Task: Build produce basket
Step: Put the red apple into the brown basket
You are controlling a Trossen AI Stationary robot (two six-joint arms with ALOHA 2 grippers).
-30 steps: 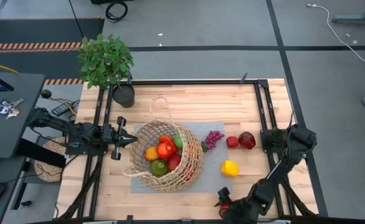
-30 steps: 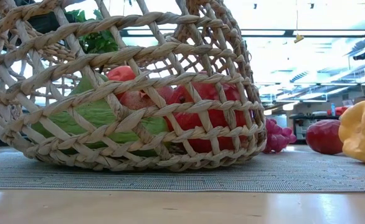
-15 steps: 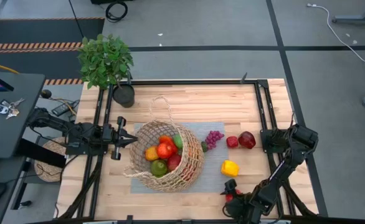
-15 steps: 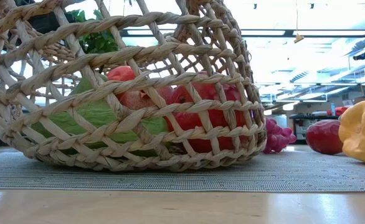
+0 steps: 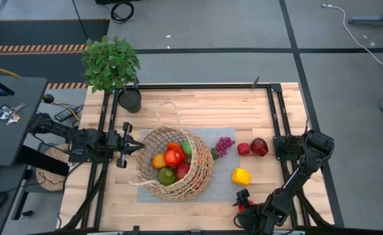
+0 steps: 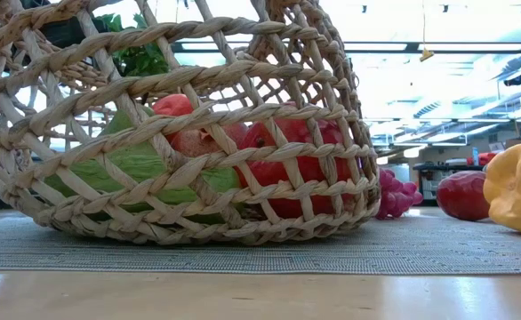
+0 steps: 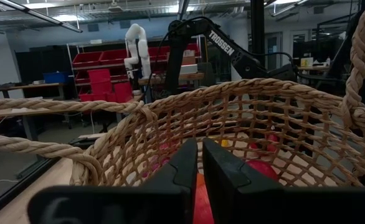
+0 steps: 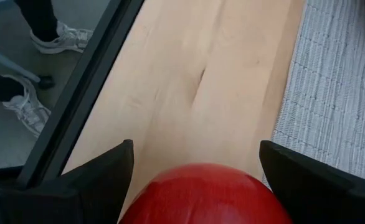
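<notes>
Fingers first: on my right gripper the two dark fingers stand wide apart with a round red fruit seated between them, over bare wood at the near edge of the table. From above, I see that gripper low at the near right, just near of the yellow pepper, with a spot of red at its tip. I cannot tell whether the pads actually press on the fruit.

Against a second ago, the right gripper has shifted a little to the right and farther in from the near edge; over the last half second I see almost no further change. Nothing else has moved: basket, loose pieces and left arm sit as they did.

My left gripper has its fingers nearly together, only a narrow slit between them, holding nothing that I can see. It points at the basket from the left, close to the rim; from above it sits just left of the wicker.

That basket rests on a grey mat mid-table, holding red, orange and green pieces. Right of it on the mat lie grapes, and on the bare wood just past it a small red piece and a dark red one, the pepper nearer. A plant stands at the far left corner.
</notes>
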